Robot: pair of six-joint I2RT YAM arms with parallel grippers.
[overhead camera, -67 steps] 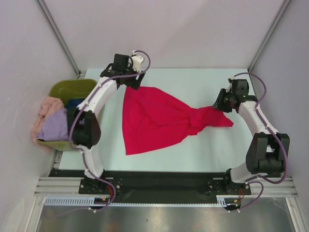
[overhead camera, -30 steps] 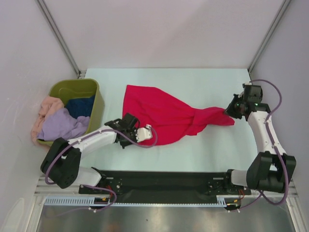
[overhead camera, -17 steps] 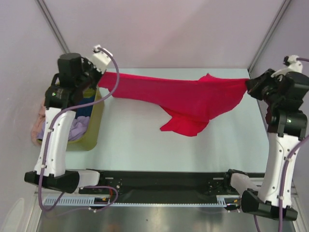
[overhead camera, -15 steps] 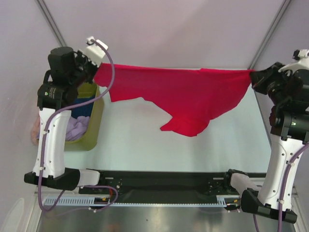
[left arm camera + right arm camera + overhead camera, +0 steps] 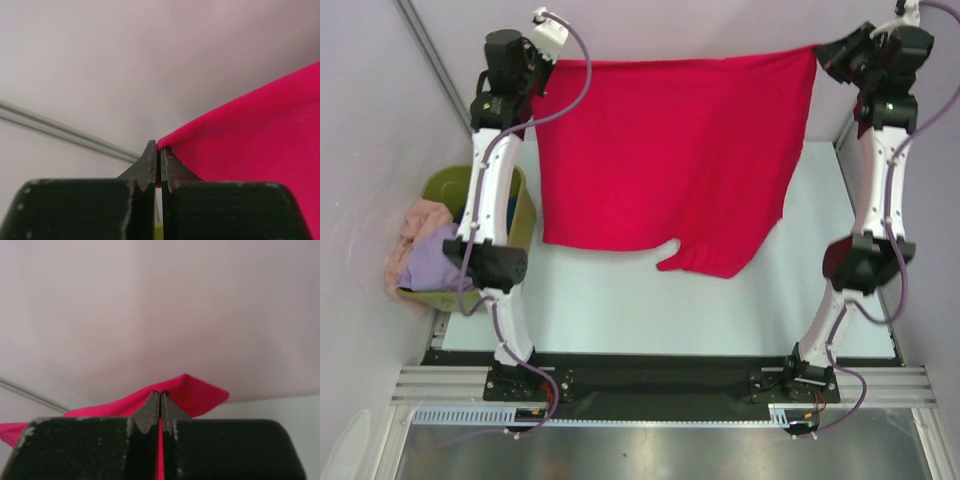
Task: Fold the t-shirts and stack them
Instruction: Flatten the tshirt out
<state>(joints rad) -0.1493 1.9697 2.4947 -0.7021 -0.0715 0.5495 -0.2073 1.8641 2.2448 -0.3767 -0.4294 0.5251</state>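
On the bench (image 5: 620, 300), the olive-green tub (image 5: 445, 182) sits at the left edge beside the left arm. A lavender t-shirt (image 5: 428, 265) and a peach-pink t-shirt (image 5: 415, 220) are heaped in it and spill over its left rim. Just right of the tub, the red t-shirt (image 5: 660, 150) hangs as a broad sheet, with a bunched fold sagging lowest, well right of the tub; whether that fold touches the bench cannot be told. High above and beyond the tub, the left fingers (image 5: 151, 161) are pressed together, pinching the red t-shirt's upper left corner. Far to the tub's right at the same height, the right fingers (image 5: 154, 407) pinch its upper right corner, the top edge stretched nearly straight between them
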